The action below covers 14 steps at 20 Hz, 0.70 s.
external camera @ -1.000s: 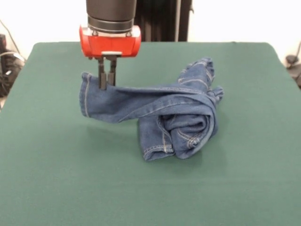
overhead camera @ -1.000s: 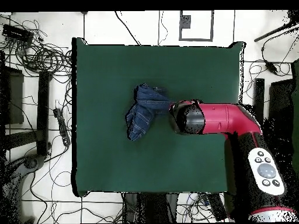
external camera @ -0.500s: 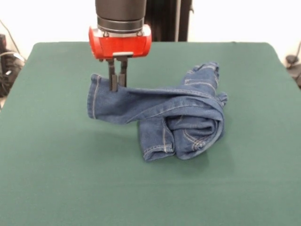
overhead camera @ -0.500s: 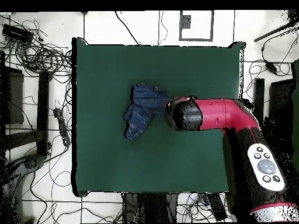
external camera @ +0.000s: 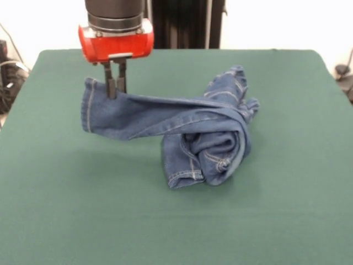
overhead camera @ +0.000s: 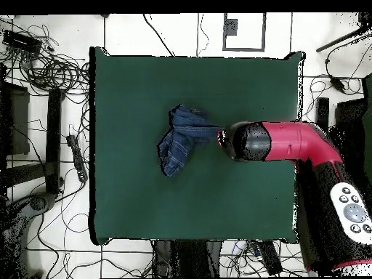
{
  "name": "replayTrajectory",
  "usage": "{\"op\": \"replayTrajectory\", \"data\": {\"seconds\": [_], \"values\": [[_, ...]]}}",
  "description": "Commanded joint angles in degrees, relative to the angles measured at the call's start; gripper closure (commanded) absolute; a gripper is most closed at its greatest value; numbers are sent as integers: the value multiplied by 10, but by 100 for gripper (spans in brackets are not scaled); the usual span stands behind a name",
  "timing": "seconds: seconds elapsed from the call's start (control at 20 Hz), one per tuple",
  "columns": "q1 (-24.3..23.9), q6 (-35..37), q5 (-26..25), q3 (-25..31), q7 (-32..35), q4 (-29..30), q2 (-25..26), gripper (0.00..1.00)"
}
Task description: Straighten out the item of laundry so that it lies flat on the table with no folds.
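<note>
The blue denim jeans [external camera: 204,138] sit crumpled and twisted near the middle of the dark green table [external camera: 83,210]. One leg is stretched out to the left and lifted off the felt. My gripper [external camera: 115,88] is shut on that leg just behind its hem, below the red wrist. The rest of the jeans stays bunched in a roll on the table, with a hemmed end at the front. In the overhead view the jeans [overhead camera: 179,142] lie left of the red arm [overhead camera: 290,142], which hides the gripper, and the table [overhead camera: 145,203] spreads around them.
Cables and dark equipment [overhead camera: 43,73] lie on the floor beyond the table's edges in the overhead view. A black stand [external camera: 187,25] rises behind the table's far side.
My gripper has moved left and a little up in the front view, pulling the held leg out longer. The bunched part has shifted slightly and its roll has narrowed a little.
</note>
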Motion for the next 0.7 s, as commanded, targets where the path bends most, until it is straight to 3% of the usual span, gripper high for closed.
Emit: {"op": "replayTrajectory", "data": {"seconds": [0.05, 0.7], "values": [[-6, 76, -42, 61, -202, -23, 39, 100], [-38, 109, -66, 76, -287, -80, 55, 100]]}}
